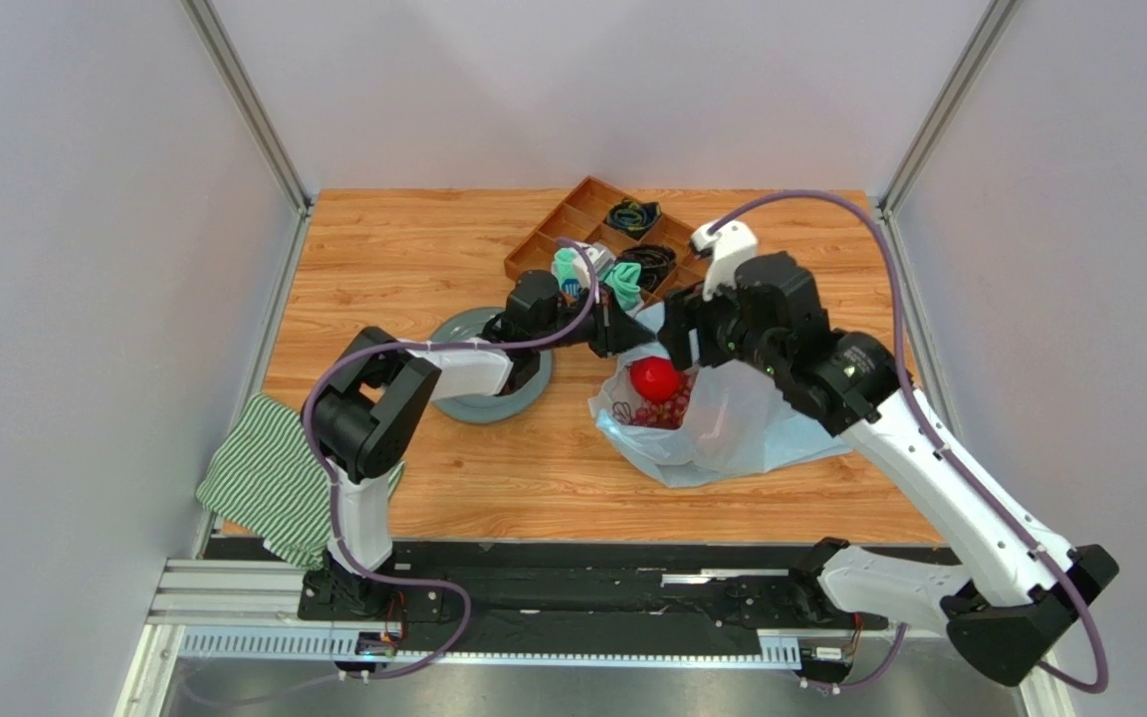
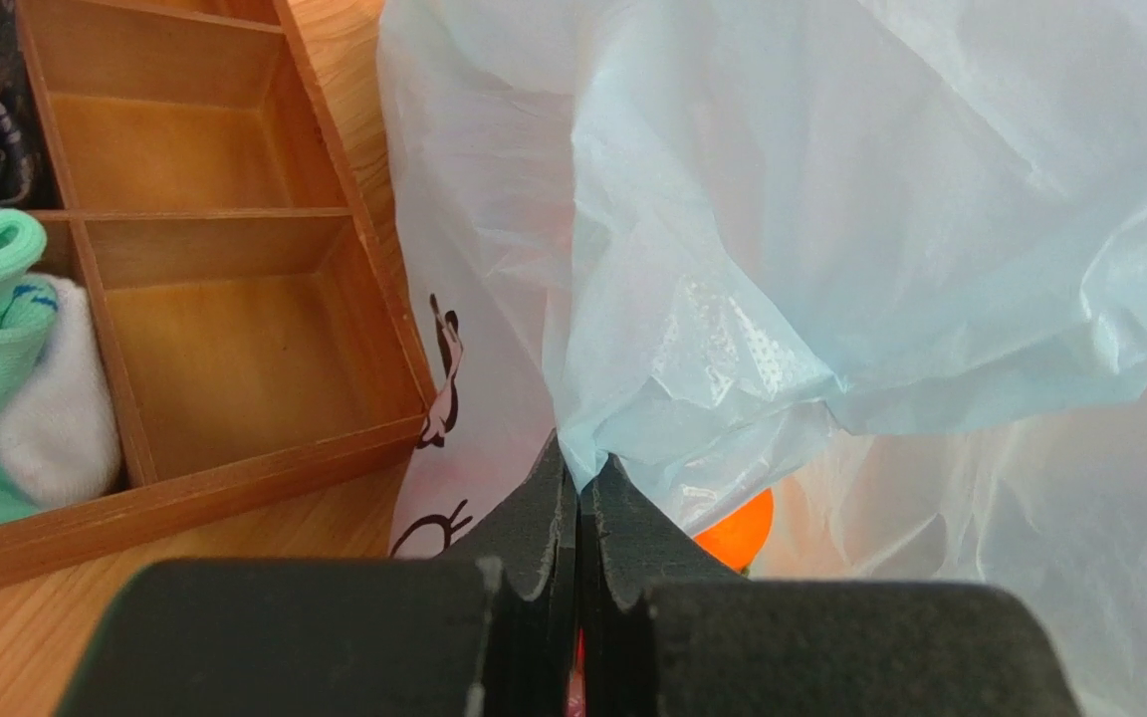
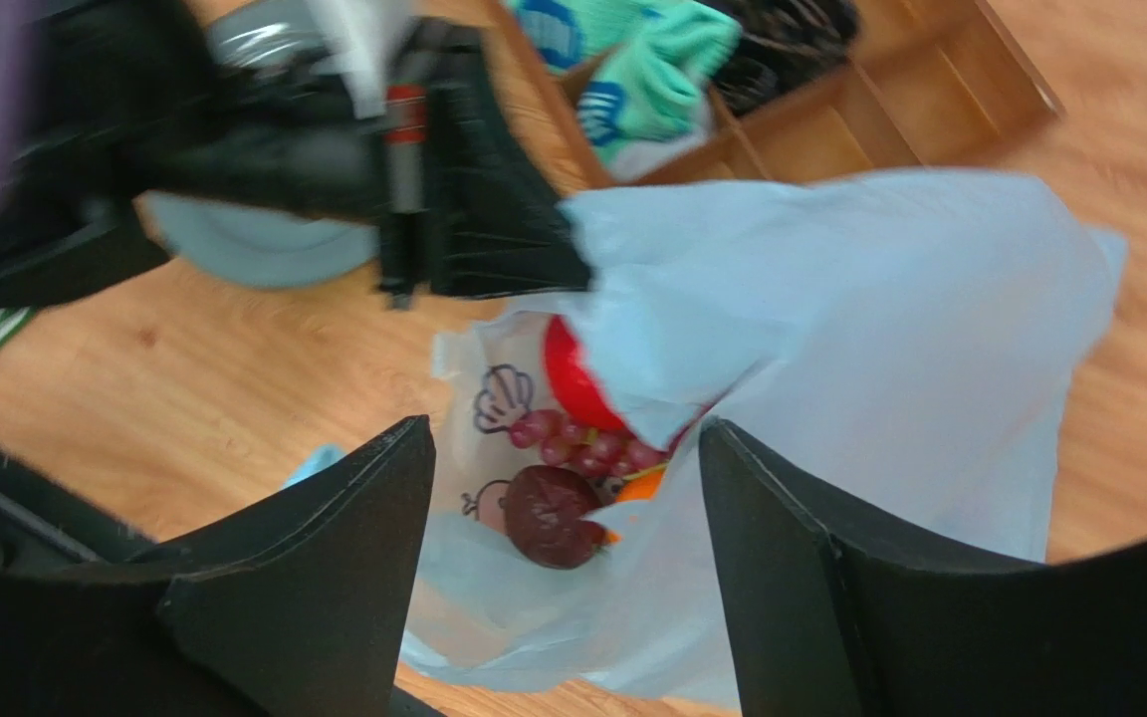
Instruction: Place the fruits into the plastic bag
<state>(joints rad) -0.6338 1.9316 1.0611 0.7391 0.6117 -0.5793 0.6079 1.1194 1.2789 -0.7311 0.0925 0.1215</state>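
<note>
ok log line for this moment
left gripper: shut on plastic bag rim | right gripper: open, over bag mouth | inside bag: red apple, grape bunch, dark purple fruit

Open plastic bag (image 1: 744,430) mouth beside left tool (image 1: 637,335); wooden tray (image 1: 541,239) behind.

Thin, crinkled translucent plastic bag (image 2: 864,224) — matt wooden tray (image 2: 236,344)

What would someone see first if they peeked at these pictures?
Probably the big light-blue plastic bag in the middle of the table, with a bright red apple showing at its open mouth. The left fingers are shut on the bag's edge. The right fingers hang open well above the fruit inside.
</note>
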